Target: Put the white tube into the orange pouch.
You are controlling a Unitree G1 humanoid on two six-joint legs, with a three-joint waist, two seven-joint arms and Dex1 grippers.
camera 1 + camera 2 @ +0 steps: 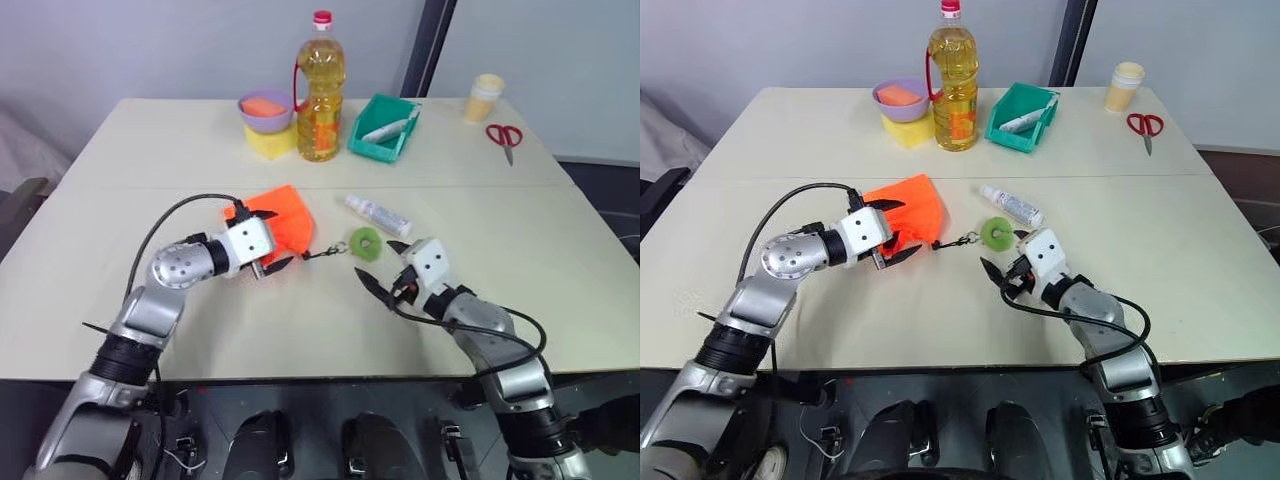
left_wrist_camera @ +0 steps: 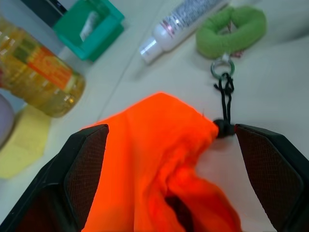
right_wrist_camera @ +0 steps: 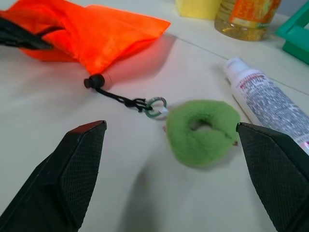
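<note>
The left gripper [image 1: 262, 240] is seen at the near edge of the orange pouch [image 1: 283, 227], its two black fingers spread wide, one above the fabric and one below it; in the left wrist view the pouch [image 2: 159, 159] bulges between the parted pads [image 2: 87, 169] with nothing clamped. The right gripper [image 1: 387, 267] is held low over the table [image 1: 150, 160], jaws likewise wide apart and empty, pointed toward the green ring [image 1: 365, 244]; in the right wrist view this ring [image 3: 203, 131] is framed between the two fingertips [image 3: 82, 159]. From the pouch's gathered corner a black cord [image 3: 118, 98] is run to a small metal loop joined to the ring. The white tube [image 1: 378, 215] is laid flat on the table just beyond the ring, its clear cap end turned toward the pouch, apart from both grippers. Farther back, a teal tray [image 1: 383, 128] holding a second white tube [image 1: 390, 129], a bottle of yellow oil [image 1: 320, 90], a purple bowl [image 1: 266, 109] with a pale orange block on a yellow sponge [image 1: 270, 141], a cream cup [image 1: 484, 97] and red-handled scissors [image 1: 506, 138] are arranged along the far side.
</note>
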